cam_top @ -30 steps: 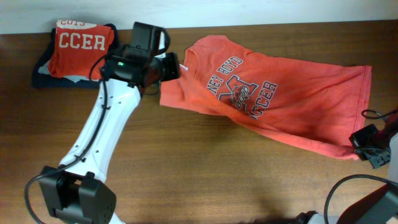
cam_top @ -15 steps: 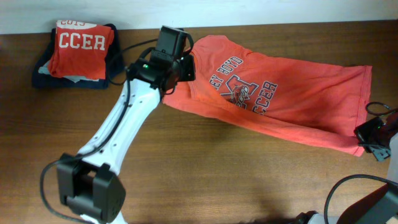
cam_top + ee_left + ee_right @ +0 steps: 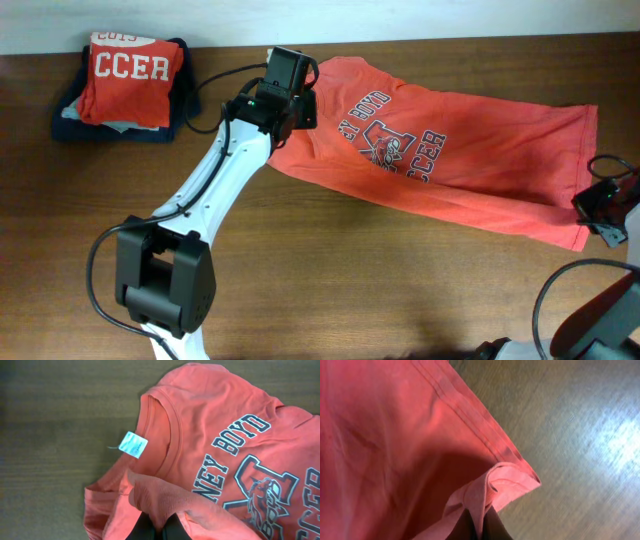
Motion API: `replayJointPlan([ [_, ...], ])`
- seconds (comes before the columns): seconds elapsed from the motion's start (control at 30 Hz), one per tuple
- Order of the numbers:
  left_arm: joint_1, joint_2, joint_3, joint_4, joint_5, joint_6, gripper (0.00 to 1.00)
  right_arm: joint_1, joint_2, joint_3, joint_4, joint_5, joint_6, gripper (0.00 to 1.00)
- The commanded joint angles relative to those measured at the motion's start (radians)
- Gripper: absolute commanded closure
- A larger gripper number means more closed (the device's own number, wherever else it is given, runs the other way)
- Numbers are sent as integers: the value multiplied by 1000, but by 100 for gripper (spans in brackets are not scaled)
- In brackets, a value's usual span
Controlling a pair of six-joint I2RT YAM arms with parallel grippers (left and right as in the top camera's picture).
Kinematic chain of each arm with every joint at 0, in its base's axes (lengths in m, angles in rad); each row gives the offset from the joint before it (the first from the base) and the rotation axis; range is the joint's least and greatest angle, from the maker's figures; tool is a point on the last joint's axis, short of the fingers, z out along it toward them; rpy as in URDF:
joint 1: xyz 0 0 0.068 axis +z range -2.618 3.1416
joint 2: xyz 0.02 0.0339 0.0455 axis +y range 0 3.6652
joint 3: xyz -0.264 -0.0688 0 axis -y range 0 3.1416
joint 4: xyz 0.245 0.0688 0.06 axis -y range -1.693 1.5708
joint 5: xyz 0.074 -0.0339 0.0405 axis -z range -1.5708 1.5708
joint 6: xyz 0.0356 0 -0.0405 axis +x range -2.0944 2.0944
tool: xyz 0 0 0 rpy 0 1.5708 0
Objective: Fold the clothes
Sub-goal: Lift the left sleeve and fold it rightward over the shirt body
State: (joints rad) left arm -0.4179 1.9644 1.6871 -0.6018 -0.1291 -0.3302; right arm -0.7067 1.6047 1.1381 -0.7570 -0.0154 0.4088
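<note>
Orange-red cotton is bunched between the closed fingers of the left gripper (image 3: 161, 529), which pinches a fold of the orange-red short-sleeve cotton T-shirt (image 3: 470, 165) close to its collar. The white neck tag (image 3: 133, 444) sticks out just beside that fold. Over at the hem corner, the right gripper (image 3: 477, 527) is likewise clamped on a twist of the same fabric, with the stitched hem running away from it. Between the two grippers the shirt is spread print-up across the far right part of the brown wooden table (image 3: 350, 280), its navy-and-white chest lettering readable. In the table's far left corner, well apart from it, a folded red shirt lettered "CCER" in white (image 3: 128, 75) sits on top of a dark navy folded garment (image 3: 70, 125).
</note>
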Motion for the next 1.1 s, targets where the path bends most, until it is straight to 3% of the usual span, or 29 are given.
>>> replayJointPlan([
  [0.0,3,6,18,15,-30,45,99,6,22,23,34,29,-13,96],
  [0.7,3,86,16,36,-51,44,99,6,137,22,149,27,-32,96],
  [0.93,3,150,16,121,-51,44,99,7,158,21,218,26,-35,94],
  [1.0,3,163,16,144,-51,44,96,8,159,21,228,26,-35,83],
  [1.07,3,171,16,163,-51,44,86,11,159,21,240,27,-35,62],
])
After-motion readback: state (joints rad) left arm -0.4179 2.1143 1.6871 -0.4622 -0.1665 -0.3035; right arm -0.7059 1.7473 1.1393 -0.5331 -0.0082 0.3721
